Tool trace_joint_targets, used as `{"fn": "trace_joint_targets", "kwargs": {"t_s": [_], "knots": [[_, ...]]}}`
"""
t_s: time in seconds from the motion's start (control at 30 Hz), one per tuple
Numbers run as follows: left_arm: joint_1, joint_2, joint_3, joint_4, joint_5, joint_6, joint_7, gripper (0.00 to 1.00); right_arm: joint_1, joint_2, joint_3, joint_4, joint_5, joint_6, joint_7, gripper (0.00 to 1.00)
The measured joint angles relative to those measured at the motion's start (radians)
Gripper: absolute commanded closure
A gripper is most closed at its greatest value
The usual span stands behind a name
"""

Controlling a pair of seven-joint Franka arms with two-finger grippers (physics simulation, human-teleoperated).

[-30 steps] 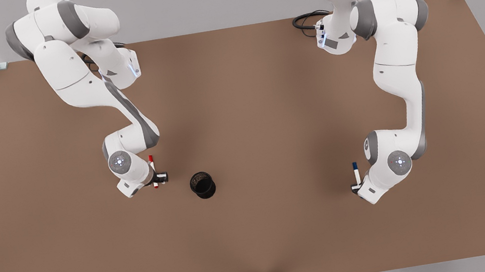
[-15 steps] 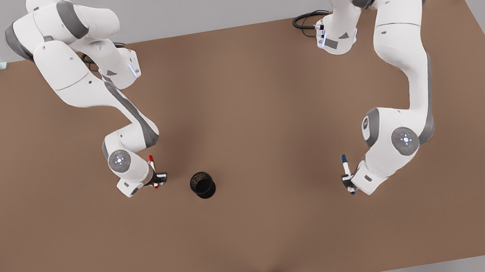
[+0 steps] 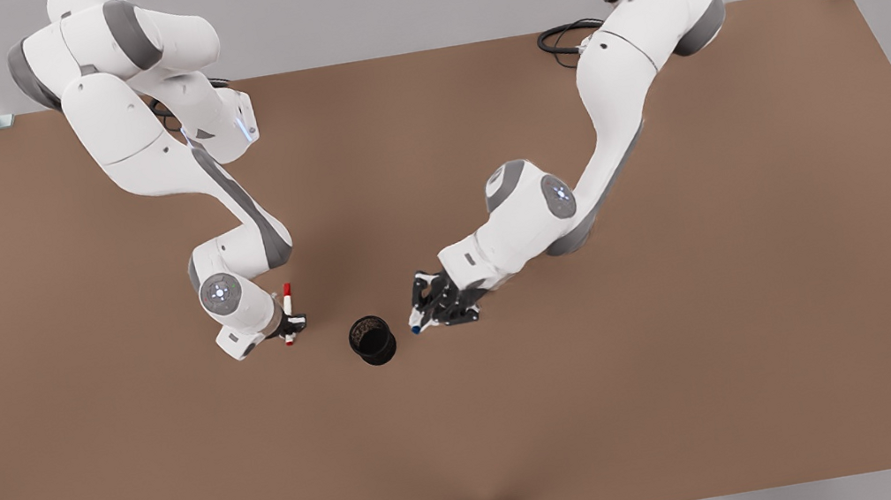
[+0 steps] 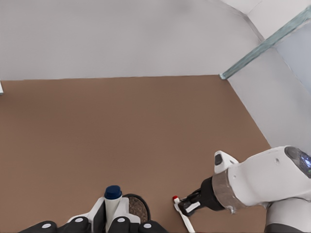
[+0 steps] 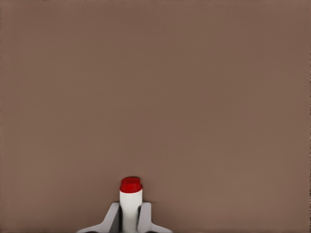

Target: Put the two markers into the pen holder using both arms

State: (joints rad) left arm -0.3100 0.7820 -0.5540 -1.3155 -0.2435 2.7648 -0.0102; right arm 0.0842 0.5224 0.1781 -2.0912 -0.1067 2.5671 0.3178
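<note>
As viewed from the front, found left hand (image 3: pixel 426 310) on the front view's right, just beside pen holder (image 3: pixel 372 339) and closed on blue-capped marker (image 3: pixel 417 325). Confirmed in left wrist view: fingers (image 4: pixel 127 225) pinched tight on the white barrel, blue cap uppermost, holder's mesh rim just behind. Judged the grip low on the barrel and the marker kept near upright so as to enter the narrow mouth end-first. Noted marker not yet over the opening. Noted holder standing upright on the brown surface (image 3: pixel 525 416), inside too dark to check.

Found right hand (image 3: pixel 289 324) on the front view's left, near the holder but apart from it, clamped on red-capped marker (image 3: pixel 288 297), red cap pointing away from the hand. Judged this arm waiting aside to leave the mouth free for one hand at a time.

Assessed next need: left hand centred over the rim before release. Flagged risk of striking the rim or tipping the cup.
</note>
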Motion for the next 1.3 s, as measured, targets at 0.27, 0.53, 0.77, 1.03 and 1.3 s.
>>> {"fn": "trace_joint_targets", "kwargs": {"t_s": [0.27, 0.53, 0.77, 1.03, 1.3], "knots": [[-0.123, 0.177, -0.004, 0.101, 0.071, 0.444, 0.08, 0.79, -0.014, -0.162, -0.003, 0.091, 0.005, -0.049, -0.023, 0.75], [-0.178, 0.294, 0.003, 0.146, 0.117, 0.652, 0.136, 0.79, -0.012, -0.193, 0.007, 0.172, 0.007, -0.09, -0.038, 0.75], [-0.209, 0.369, 0.007, 0.155, 0.127, 0.704, 0.168, 0.79, -0.012, -0.171, 0.011, 0.177, 0.006, 0.028, -0.047, 0.74], [-0.21, 0.376, 0.051, 0.152, 0.184, 0.708, 0.181, 0.0, -0.01, -0.165, 0.014, 0.178, 0.003, 0.151, -0.056, 0.74], [0.624, -0.068, -0.171, 0.129, 0.397, -0.306, 0.147, 0.0, 0.108, -0.151, 0.072, 0.318, 0.0, 0.343, -0.056, 0.74]]}}
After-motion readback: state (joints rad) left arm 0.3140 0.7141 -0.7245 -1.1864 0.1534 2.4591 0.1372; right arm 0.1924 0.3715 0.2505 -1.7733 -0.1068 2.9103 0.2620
